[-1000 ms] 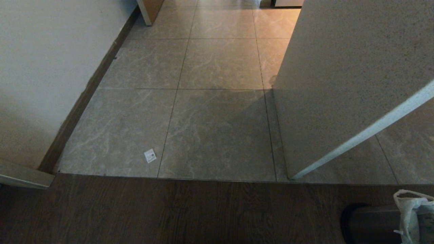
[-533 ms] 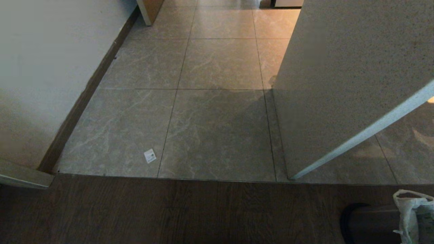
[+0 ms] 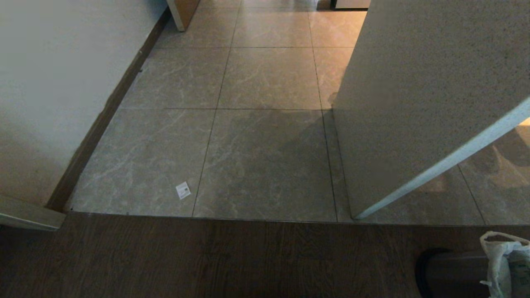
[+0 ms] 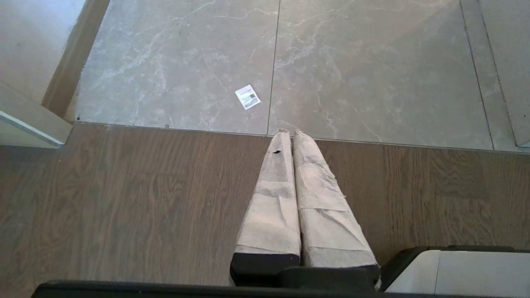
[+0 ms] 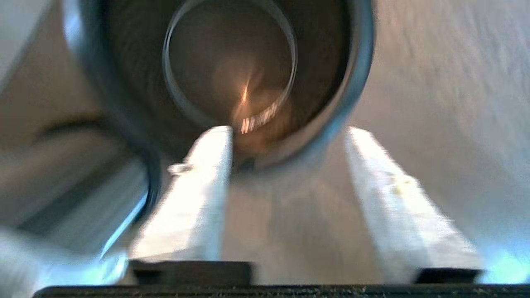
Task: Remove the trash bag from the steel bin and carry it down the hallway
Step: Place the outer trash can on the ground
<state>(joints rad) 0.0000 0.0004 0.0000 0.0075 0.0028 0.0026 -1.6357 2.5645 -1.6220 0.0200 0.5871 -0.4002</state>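
Down at the right edge of the dark wood floor, the steel bin stands with the trash bag bunched against its far side, white crinkly plastic rising above the black rim. From the right wrist view the bin's round mouth faces the camera and its dark brushed inside looks bare, with only a glint of light on the bottom. The right gripper hovers at that rim with its fingers spread apart, holding nothing, one finger crossing the rim's edge; the bag is a pale blur at the lower left of that view. The left gripper hangs parked over the wood, fingers pressed together, near a small white scrap on the hallway tiles.
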